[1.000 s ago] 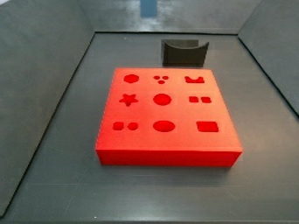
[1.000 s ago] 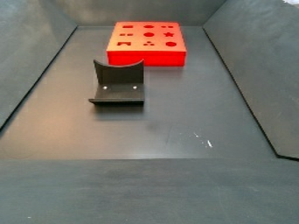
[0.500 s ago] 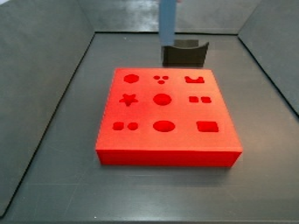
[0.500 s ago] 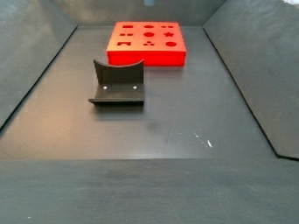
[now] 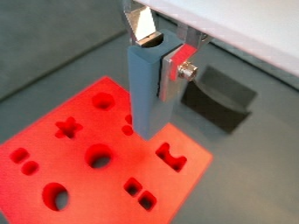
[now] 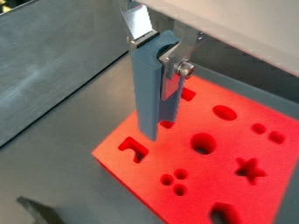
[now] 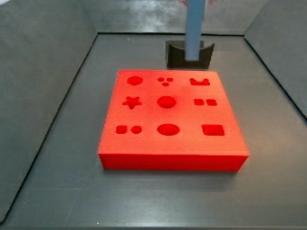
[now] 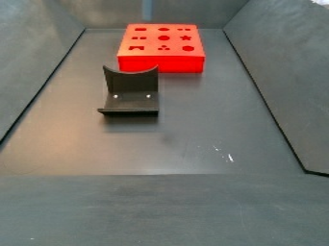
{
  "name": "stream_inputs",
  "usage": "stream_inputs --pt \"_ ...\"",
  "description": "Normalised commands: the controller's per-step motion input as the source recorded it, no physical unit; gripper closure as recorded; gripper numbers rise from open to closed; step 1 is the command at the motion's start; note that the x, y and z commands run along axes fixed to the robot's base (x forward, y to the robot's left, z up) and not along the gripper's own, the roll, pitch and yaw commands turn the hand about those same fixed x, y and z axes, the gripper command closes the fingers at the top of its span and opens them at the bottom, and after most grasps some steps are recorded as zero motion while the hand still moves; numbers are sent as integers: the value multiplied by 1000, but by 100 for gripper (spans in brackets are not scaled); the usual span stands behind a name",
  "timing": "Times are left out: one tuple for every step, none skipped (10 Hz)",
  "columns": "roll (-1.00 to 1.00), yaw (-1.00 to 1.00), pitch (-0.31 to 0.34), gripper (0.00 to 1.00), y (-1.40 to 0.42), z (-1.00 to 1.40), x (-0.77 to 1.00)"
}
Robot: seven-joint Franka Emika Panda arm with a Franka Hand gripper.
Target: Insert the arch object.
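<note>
in both wrist views the robot's two-finger hand (image 5: pixel 158 48) points downward, its flat silver finger plates (image 5: pixel 143 24) closed on the top end of the slim grey-blue arch object (image 5: pixel 153 87), which hangs upright between them. a second finger plate with a screw (image 6: pixel 177 68) presses the piece's opposite face. in the side views the hand itself is out of frame.

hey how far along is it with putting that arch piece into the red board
Done: the gripper has the slim grey-blue arch object clamped, hanging upright above the red board in both wrist views. In hand: carrying it over the holes. Left: lowering it into the arch-shaped hole; every visible hole looks empty.
</note>
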Motion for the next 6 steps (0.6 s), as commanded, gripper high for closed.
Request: stream_inputs --pt "0 -334 -180 100 43 -443 803" --pt "7 -357 -194 100 0 -354 737" --pt "0 -426 -190 100 0 -300 671" --pt "0 -551 -150 100 6 -209 563" --pt "-46 -649 -136 100 97 -20 469" --pt "-174 -737 -160 100 174 0 346"
